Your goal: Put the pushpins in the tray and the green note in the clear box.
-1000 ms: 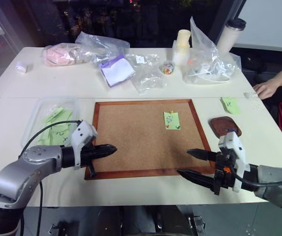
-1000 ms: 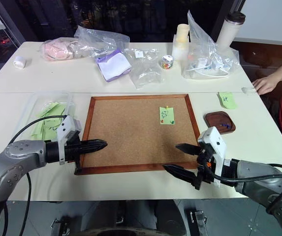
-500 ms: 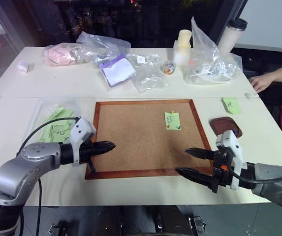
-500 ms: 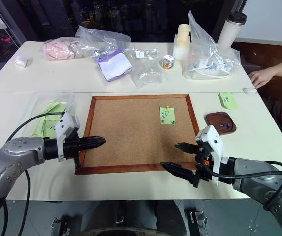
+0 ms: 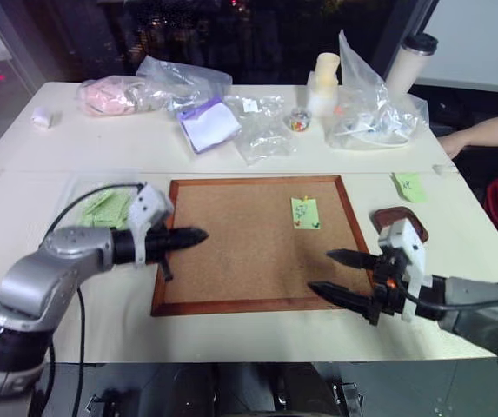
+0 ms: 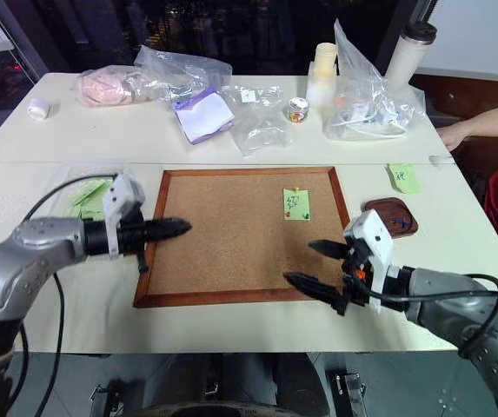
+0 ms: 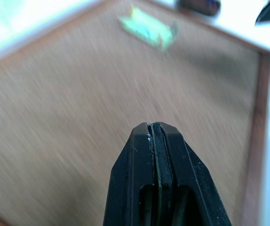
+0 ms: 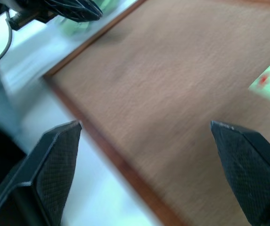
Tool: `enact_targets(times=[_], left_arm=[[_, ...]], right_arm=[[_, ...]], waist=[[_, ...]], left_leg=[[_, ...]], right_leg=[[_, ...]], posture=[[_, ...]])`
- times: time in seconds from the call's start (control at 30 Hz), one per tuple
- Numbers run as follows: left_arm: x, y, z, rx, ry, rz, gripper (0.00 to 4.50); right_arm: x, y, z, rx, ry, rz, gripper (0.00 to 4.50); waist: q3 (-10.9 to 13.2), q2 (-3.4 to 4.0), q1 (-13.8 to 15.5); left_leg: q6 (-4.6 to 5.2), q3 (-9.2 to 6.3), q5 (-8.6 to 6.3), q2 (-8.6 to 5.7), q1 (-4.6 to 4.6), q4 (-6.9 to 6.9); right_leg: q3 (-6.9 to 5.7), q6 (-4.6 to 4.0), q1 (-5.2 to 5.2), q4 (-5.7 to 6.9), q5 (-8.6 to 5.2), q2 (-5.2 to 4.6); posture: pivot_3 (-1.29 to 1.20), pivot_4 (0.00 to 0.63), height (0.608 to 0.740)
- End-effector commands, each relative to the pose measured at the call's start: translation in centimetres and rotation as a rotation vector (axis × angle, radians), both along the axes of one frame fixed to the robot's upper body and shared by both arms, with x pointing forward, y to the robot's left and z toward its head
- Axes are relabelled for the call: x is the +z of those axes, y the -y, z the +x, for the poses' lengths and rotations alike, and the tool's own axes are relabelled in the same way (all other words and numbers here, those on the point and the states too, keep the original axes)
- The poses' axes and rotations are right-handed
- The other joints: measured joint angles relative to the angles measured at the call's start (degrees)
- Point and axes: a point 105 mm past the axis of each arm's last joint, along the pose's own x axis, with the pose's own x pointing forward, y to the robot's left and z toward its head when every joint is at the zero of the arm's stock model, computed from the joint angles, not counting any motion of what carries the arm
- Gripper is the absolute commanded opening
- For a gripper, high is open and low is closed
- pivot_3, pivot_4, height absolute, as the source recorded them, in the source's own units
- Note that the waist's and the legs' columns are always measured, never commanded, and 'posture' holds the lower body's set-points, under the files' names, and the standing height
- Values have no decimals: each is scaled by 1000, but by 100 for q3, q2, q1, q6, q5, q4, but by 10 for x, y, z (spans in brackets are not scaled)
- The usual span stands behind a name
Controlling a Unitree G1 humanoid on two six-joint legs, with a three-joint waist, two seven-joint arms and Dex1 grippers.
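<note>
Note: green note (image 5: 304,212) lies flat on the corkboard (image 5: 231,252), in the far right part, well apart from both grippers.
Pins: pushpins (image 5: 307,225) are stuck through the note, a pale one at its top edge and red and dark heads along its near edge; too small to count with certainty.
Tray: tray (image 6: 391,216), a small brown dish, sits on the table just right of the corkboard frame, with a few dark specks inside that I cannot identify.
Box: clear box (image 5: 101,213) stands left of the corkboard with green slips already in it; the left arm partly hides it.
Left gripper: left gripper (image 5: 196,234) has its fingers pressed tight together, holding nothing, above the corkboard's left side and pointing across it toward the note.
Right gripper: right gripper (image 6: 313,266) has its fingers spread wide and empty, over the near right corner of the corkboard.
Handling, pins: tiny, hard and likely slippery; each head looks like the only place to pinch, and I would pull straight up from the cork.
Handling, note: thin, light and floppy paper; probably needs lifting by a free edge once the pins are out, since it lies flush with the cork.
Risk: tugging the note while pinned could tear it.
</note>
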Motion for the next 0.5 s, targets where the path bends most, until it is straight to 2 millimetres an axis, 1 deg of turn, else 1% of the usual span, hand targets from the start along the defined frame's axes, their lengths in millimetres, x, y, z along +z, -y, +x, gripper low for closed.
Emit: enact_targets(times=[0.03, 0.07, 0.13, 0.23, 0.37, 0.43, 0.5], left_arm=[[5, 21, 1, -102, 34, 5, 167], [2, 25, -1, -128, 29, 17, 167], [-15, 36, -5, -197, 8, 71, 167], [-40, 46, 4, -218, -33, 85, 167], [-73, 44, 9, -258, -47, 219, 167], [-83, 43, 9, -263, -57, 253, 167], [-89, 42, 7, -275, -64, 272, 167]], right_arm=[[14, 7, 25, -87, 108, 4, 4500], [15, 8, 30, -98, 120, 4, 4500], [18, 6, 44, -113, 164, -3, 4500], [19, 8, 79, -192, 247, -5, 4500], [8, 4, 107, -205, 281, -29, 4500], [2, 3, 118, -205, 291, -41, 4500], [-4, 1, 128, -202, 294, -53, 4500]], waist=[[0, 1, -10], [-1, 2, -22], [-1, 2, -37], [-2, 6, -38], [-2, 6, -24], [-2, 7, -10], [-4, 10, -15]], left_leg=[[0, 3, 0, 0, 0, 0], [0, 5, 0, -1, -1, -2], [4, 6, -2, 0, -2, -8], [3, 22, -1, 2, -1, -6], [1, 22, 1, 2, -2, -1], [1, 24, 1, 2, -8, -2], [1, 26, 1, 2, -7, -3]], right_leg=[[1, 0, -1, 0, 0, 0], [3, 0, -4, -1, 0, 0], [6, 0, -10, -2, -1, 2], [7, -1, -13, 3, -1, 6], [6, -3, -13, 7, 1, 10], [5, -3, -19, 3, 1, 8], [5, -2, -17, 2, 1, 4]], posture=[[0, 150, 734], [0, 150, 734], [0, 150, 734], [0, 150, 734], [0, 150, 734], [0, 150, 734], [0, 150, 734]])
